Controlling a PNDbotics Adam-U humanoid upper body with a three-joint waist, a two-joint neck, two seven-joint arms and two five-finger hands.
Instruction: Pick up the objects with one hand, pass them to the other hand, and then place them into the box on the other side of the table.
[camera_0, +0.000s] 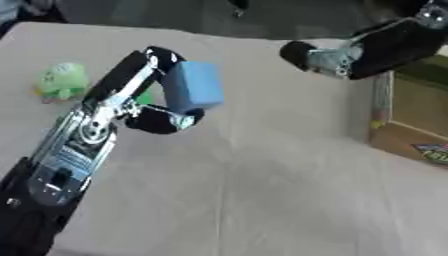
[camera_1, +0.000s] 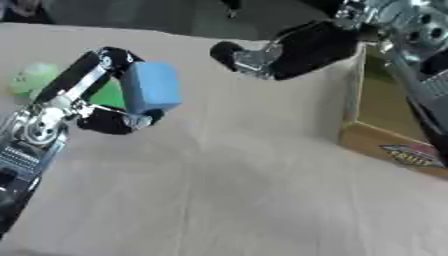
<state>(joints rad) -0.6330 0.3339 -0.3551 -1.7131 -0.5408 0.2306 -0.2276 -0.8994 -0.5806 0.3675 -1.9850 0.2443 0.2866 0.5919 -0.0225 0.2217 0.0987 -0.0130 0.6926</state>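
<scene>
A light blue block (camera_0: 192, 86) is held upright above the table by my left hand (camera_0: 144, 107), its fingers over the top and thumb under the bottom. My right hand (camera_0: 337, 57) hangs to the right of the block and apart from it, near the box's left wall, its fingers curled with nothing in them. A cardboard box (camera_0: 382, 100) stands at the table's right side. A green plush toy (camera_0: 62, 81) lies on the table at the left, beyond my left arm. A bit of bright green (camera_1: 108, 94) shows behind the left hand.
The table is covered in a beige cloth (camera_0: 262, 190) with broad free room in the middle and front. A printed label (camera_1: 409, 155) lies on the box's near flap. The table's far edge runs along the top of the views.
</scene>
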